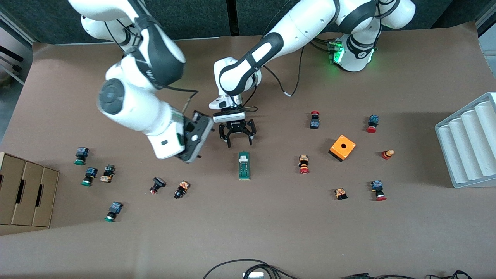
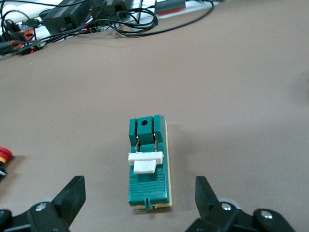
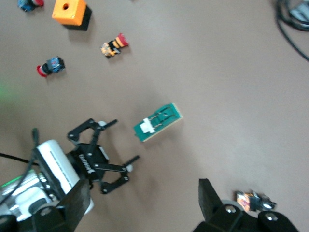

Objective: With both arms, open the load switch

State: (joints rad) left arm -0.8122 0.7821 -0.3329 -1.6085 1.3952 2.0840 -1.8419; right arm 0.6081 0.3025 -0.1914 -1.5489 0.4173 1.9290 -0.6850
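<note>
The load switch (image 1: 244, 166) lies flat near the table's middle, a slim dark-green block with a white tab (image 1: 243, 158) at its end nearer the robots. My left gripper (image 1: 240, 143) hovers open just past that end, not touching it. In the left wrist view the switch (image 2: 148, 164) sits between and ahead of the spread fingers (image 2: 72, 195). My right gripper (image 1: 192, 154) hangs open over bare table, toward the right arm's end from the switch. The right wrist view shows the switch (image 3: 158, 122) and the left gripper (image 3: 99, 157) apart from it.
An orange cube with a hole (image 1: 342, 147) and red-capped push-buttons (image 1: 303, 164) lie toward the left arm's end. Green-capped push-buttons (image 1: 88, 176) and a cardboard box (image 1: 25, 190) are toward the right arm's end. A white ridged tray (image 1: 471, 141) is at the table's edge; cables (image 1: 248, 267) run along the near edge.
</note>
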